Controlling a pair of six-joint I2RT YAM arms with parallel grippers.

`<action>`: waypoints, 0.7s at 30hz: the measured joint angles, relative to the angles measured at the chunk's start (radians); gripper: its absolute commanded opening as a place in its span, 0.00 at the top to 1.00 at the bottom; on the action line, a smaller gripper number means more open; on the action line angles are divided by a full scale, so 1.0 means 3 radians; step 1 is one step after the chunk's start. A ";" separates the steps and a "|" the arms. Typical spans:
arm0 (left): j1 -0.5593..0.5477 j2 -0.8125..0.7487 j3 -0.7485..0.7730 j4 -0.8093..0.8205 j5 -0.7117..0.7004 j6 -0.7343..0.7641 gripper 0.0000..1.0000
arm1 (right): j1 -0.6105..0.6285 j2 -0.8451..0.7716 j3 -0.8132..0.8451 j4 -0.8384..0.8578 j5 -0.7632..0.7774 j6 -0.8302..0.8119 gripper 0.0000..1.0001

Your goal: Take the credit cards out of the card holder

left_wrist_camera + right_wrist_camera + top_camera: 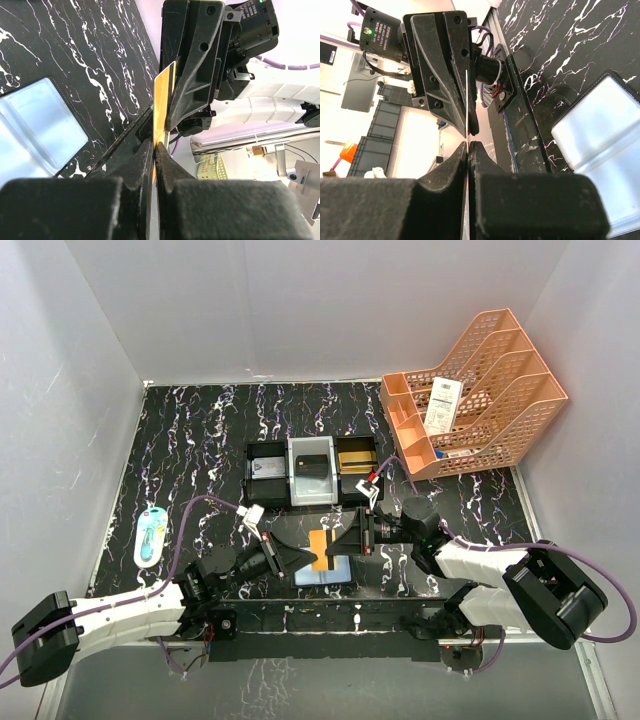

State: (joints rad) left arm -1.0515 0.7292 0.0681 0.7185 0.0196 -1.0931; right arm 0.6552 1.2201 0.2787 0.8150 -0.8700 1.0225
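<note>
One gold-orange credit card point(322, 552) is held flat in the air between both grippers, just above the card holder point(326, 577). The holder lies open on the table, blue-grey faces up. My left gripper point(305, 561) is shut on the card's left end, and my right gripper point(340, 537) is shut on its right end. In the left wrist view the card point(163, 100) runs from my left gripper point(155, 146) into the right one, with the holder point(42, 132) below. The right wrist view shows the card edge-on point(466, 100) above my right gripper point(468, 144), and the holder point(600, 137) to the right.
A row of three small bins point(313, 472) stands just behind the grippers, with cards inside. An orange mesh file rack point(480, 390) holding a white paper slip point(442, 405) fills the back right corner. A blue-and-white packet point(151, 537) lies at the left.
</note>
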 measured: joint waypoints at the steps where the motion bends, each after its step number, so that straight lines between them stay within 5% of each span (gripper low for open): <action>1: 0.0000 0.0000 0.0000 0.0014 0.0000 0.0000 0.97 | -0.0005 0.0000 0.0000 0.0011 -0.0005 0.0004 1.00; 6: 0.0000 0.0004 -0.0004 -0.0011 -0.0032 0.0010 0.41 | -0.0017 -0.0024 0.0000 0.0017 -0.0052 0.0010 1.00; 12: 0.0000 -0.0097 0.0047 -0.0689 -0.0300 -0.0022 0.04 | -0.0163 -0.0306 0.0169 -0.0754 0.0126 -0.0417 1.00; 21: 0.0000 -0.0341 0.0131 -0.1399 -0.0595 -0.0066 0.01 | -0.0315 -0.0844 0.0909 -0.2152 0.1513 -0.1605 1.00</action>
State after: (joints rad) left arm -1.0515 0.6270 0.1074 0.2989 -0.1589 -1.1130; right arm 0.5606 0.9668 0.5514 0.1696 -0.4160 0.5411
